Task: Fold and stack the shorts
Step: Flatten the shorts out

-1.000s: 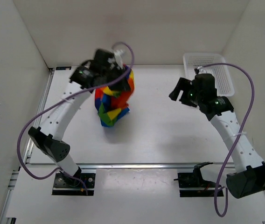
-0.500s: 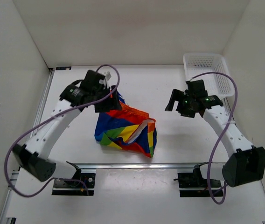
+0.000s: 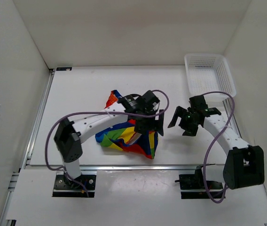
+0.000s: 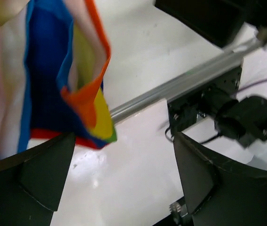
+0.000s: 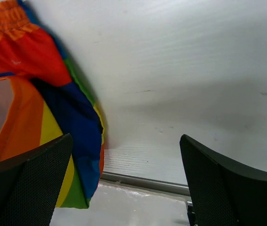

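Change since half a second ago: the left gripper (image 3: 152, 127) has swung from the far-left side of the shorts (image 3: 119, 139) across to their right end. The right gripper (image 3: 183, 123) has come slightly nearer the near edge, and the cloth has sagged lower onto the tabletop (image 3: 86, 89).

Top view: the shorts lie in a crumpled heap near the middle of the near edge. Their long axis runs diagonally, from a red-orange tip on the far-left side to a blue-edged corner at the near right. The left arm lies across the heap, with its jaws over the near-right end. The right gripper hangs just to the right of that end, clear of the cloth. The basket (image 3: 227, 77) sits in the far right corner, well apart.

Left wrist view: the jaws of the left gripper (image 4: 119, 174) stand wide apart, with bare tabletop, the near-edge rail (image 4: 185, 84) and a corner of the shorts between them. The shorts (image 4: 53, 70) sit to the upper left, their hem just above the left-hand finger (image 4: 30, 179). Whether they touch cannot be told.

Right wrist view: the jaws of the right gripper (image 5: 124, 183) are also apart and empty. The shorts (image 5: 30, 94) fill the left side, waistband uppermost, and bare tabletop lies ahead.

Judgement: the left arm is nearer. The right must travel left to reach the near-right corner.
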Robot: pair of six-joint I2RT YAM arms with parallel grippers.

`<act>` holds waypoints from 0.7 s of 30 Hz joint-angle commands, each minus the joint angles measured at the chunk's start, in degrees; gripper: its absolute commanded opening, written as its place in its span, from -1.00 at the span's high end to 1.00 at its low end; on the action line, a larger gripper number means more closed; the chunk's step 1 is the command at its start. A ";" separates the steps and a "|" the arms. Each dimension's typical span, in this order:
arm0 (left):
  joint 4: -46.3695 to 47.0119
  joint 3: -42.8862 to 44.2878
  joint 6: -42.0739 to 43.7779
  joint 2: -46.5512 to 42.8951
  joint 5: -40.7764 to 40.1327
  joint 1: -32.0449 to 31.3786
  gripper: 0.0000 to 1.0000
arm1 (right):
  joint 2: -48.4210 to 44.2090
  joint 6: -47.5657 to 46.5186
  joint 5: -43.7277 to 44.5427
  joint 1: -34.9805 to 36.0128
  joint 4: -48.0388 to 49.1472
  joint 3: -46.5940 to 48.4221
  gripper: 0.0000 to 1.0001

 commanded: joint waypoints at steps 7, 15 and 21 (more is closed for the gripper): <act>-2.71 13.09 -0.58 12.34 -4.44 2.24 0.76 | -6.43 1.07 -2.41 -7.15 1.46 -3.18 -0.98; -7.99 -0.05 -5.32 -12.41 -17.09 5.75 0.80 | 1.20 -3.94 -8.75 0.30 4.18 3.49 -0.98; -7.99 -13.69 -13.32 -32.46 -15.69 5.76 0.80 | 13.42 -3.43 -3.74 13.58 5.49 13.25 -0.98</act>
